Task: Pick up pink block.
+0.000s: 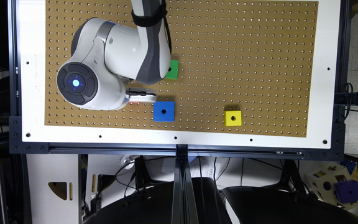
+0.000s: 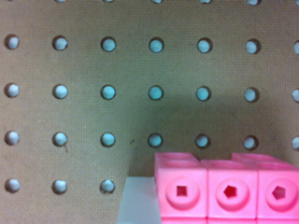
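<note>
Pink studded plastic brick (image 2: 229, 189) sits right up under your wrist camera on the brown pegboard counter (image 2: 140, 93), seemingly at the jaws, but you cannot tell whether they are spread or pinching it, so lifting remains.

Glossy plastic pink block (image 2: 227, 191), matt pegboard (image 2: 140, 70)

You've got almost nothing to read here. One sheet of white paper (image 1: 204, 170) hangs under the table at about 6 o'clock in the exterior view, with a few dark letters running sideways, too small and cut off to make out. The blocks, the pegboard and the arm carry no lettering, numbers or brand marks you could read.
</note>
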Controlling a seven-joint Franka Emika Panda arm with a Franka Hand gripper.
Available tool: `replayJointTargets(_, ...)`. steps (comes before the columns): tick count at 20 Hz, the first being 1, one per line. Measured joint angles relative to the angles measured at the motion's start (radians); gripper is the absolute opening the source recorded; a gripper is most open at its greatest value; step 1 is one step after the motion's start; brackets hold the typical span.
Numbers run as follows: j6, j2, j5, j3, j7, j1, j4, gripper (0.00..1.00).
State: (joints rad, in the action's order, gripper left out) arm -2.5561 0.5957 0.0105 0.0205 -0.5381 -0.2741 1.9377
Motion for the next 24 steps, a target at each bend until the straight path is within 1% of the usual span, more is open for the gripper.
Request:
replayJointTargets(11, 0.000, 0.000, 0.0000, 0.000, 0.000, 0.000, 0.000, 0.00)
replayJointTargets(14, 0.006, -0.010, 0.0000, 0.000, 0.000, 0.000, 0.000, 0.00)
replayJointTargets(21, 0.073, -0.080, 0.0000, 0.000, 0.000, 0.000, 0.000, 0.00)
replayJointTargets(22, 0.086, -0.095, 0.0000, 0.000, 0.000, 0.000, 0.000, 0.00)
replayJointTargets(24, 0.135, -0.143, 0.0000, 0.000, 0.000, 0.000, 0.001, 0.00)
